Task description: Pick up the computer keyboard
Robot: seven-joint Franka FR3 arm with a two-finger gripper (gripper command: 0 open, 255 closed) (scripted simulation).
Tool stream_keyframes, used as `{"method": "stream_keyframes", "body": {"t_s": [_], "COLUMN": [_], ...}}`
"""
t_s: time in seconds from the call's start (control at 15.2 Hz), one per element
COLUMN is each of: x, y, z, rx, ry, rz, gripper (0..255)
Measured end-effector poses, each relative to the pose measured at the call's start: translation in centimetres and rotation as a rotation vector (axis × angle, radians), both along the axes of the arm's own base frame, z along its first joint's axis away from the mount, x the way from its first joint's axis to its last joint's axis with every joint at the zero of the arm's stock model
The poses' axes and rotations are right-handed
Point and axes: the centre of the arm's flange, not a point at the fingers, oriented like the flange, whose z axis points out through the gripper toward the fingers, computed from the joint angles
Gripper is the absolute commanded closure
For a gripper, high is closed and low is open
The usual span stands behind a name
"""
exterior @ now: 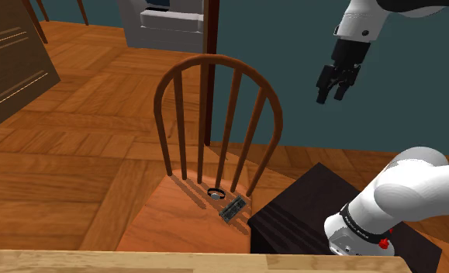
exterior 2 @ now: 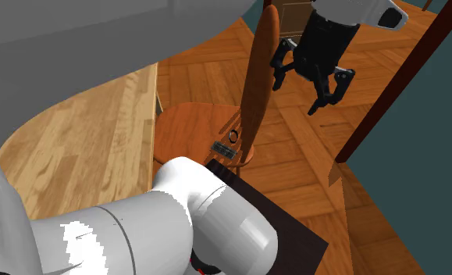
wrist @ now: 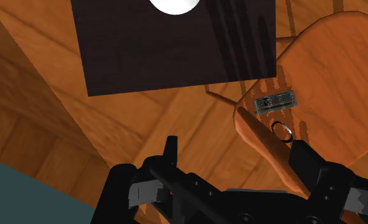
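Note:
The computer keyboard [exterior: 232, 208] is a small grey slab with dark keys. It lies on the seat of a wooden spindle-back chair [exterior: 176, 225], close to the back spindles. A small dark ring [exterior: 216, 192] lies beside it. My black gripper [exterior: 335, 85] hangs open and empty, high above the floor beyond the chair back and well above the seat. From the second exterior view the gripper [exterior 2: 306, 78] has its fingers spread off to the right of the keyboard [exterior 2: 223, 149]. Seen from the wrist, the keyboard [wrist: 276, 102] and ring [wrist: 281, 130] lie far below, past the fingertips [wrist: 170, 149].
The chair's curved top rail [exterior: 215, 63] and spindles stand between the gripper and the seat. My dark stand [exterior: 308, 209] sits right beside the chair. A light wooden tabletop [exterior 2: 83, 148] borders the seat. A wooden cabinet [exterior: 9, 62] and a teal wall [exterior: 292, 70] stand farther off.

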Motion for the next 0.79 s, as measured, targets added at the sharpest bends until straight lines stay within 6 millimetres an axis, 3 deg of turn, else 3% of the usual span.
{"method": "stream_keyframes", "body": {"t_s": [0.2, 0.79], "x": [-0.6, -2.0], "y": [0.8, 7.0], "z": [-1.0, -10.9], "rx": [0.0, -0.001], "ry": [0.0, 0.009], "rz": [-0.038, -0.33], "gripper": [0, 0]}}
